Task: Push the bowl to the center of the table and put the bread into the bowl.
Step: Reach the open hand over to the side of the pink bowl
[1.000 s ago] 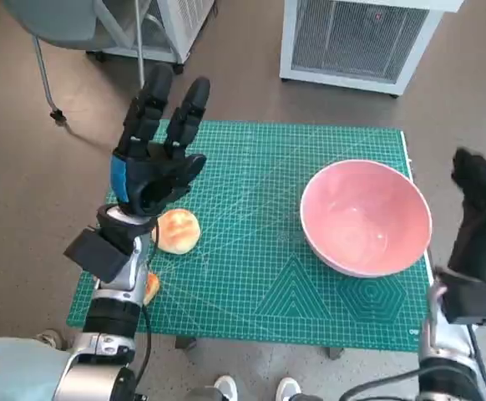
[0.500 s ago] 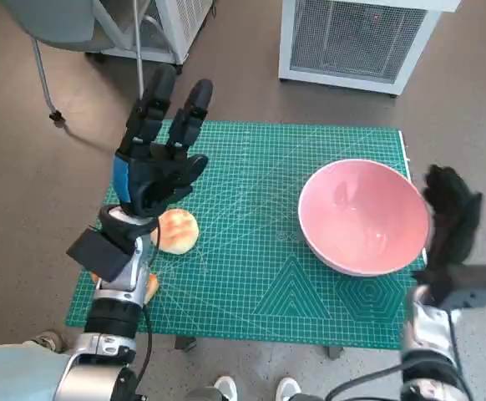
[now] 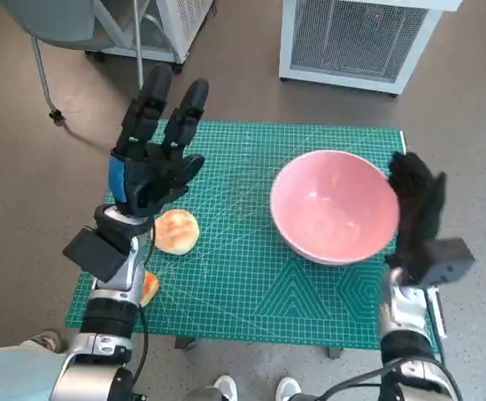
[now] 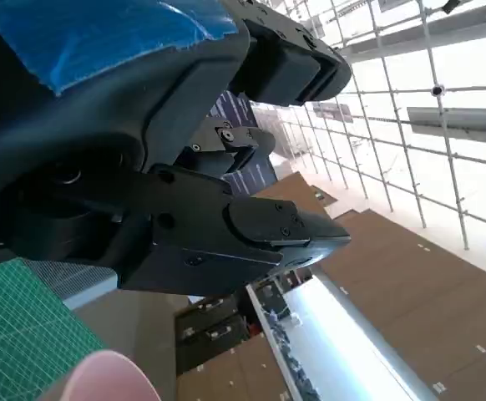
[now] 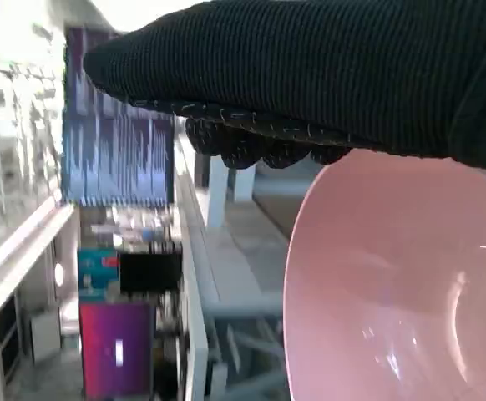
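Green mat (image 3: 251,276) bears bread (image 3: 177,230); wrist views miss it.

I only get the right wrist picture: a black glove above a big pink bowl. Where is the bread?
Observer: The bread lies on the green mat toward the table's left side, well apart from the bowl.
Operator: Is anything holding it?
Observer: No. The left hand is raised above it, fingers spread, holding nothing.
Operator: Does the glove touch the bowl?
Observer: In the head view the right hand sits against the outside of the bowl's right rim.
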### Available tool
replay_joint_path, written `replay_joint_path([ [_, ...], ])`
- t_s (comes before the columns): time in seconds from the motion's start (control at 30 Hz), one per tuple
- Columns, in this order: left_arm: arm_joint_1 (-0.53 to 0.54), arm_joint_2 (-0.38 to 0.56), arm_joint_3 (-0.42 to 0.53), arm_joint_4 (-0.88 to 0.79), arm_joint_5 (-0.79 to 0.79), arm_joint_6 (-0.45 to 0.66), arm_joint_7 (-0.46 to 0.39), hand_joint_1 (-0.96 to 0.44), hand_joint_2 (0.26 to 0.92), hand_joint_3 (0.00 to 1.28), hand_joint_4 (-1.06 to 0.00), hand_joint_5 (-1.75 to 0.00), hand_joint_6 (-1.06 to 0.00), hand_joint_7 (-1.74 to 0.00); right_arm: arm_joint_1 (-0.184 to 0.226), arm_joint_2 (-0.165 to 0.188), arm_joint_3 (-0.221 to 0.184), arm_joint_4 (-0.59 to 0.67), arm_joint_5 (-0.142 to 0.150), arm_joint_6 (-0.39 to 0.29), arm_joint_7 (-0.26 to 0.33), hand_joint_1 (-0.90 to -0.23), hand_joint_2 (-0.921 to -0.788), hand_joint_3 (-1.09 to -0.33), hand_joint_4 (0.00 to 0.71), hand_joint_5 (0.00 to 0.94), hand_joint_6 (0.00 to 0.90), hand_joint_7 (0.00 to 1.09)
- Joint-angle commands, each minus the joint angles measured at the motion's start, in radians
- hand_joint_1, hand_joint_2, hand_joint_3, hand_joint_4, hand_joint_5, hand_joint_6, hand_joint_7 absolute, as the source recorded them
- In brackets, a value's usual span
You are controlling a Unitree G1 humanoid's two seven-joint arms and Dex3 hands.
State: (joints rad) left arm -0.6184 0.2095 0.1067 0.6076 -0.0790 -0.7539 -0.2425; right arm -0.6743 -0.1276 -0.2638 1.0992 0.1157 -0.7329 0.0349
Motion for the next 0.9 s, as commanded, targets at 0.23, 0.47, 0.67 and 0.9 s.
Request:
replay_joint_path([
  [0.23,0.034,0.020,0.009,-0.038,0.016,0.013,0.028,-0.21,0.921,0.20,-0.36,0.00,-0.41,0.00,-0.064,0.044,-0.003,0.075,0.025,0.071,0.063,-0.465,-0.921,-0.851,0.283,0.006,0.043,0.52],
  [0.47,0.048,0.028,0.011,-0.055,0.018,0.018,0.039,-0.22,0.921,0.20,-0.36,0.00,-0.41,0.00,-0.112,0.064,-0.008,0.107,0.027,0.095,0.083,-0.477,-0.921,-0.834,0.293,0.009,0.060,0.50],
  [0.67,0.062,0.035,0.016,-0.072,0.022,0.018,0.049,-0.21,0.921,0.20,-0.36,0.00,-0.41,0.00,-0.135,0.087,0.006,0.123,0.010,0.102,0.078,-0.484,-0.921,-0.822,0.300,0.010,0.072,0.49],
  [0.9,0.069,0.039,0.022,-0.072,0.034,0.018,0.061,-0.20,0.921,0.20,-0.36,0.00,-0.41,0.00,-0.154,0.097,0.027,0.138,-0.015,0.116,0.062,-0.492,-0.921,-0.813,0.307,0.011,0.083,0.48],
])
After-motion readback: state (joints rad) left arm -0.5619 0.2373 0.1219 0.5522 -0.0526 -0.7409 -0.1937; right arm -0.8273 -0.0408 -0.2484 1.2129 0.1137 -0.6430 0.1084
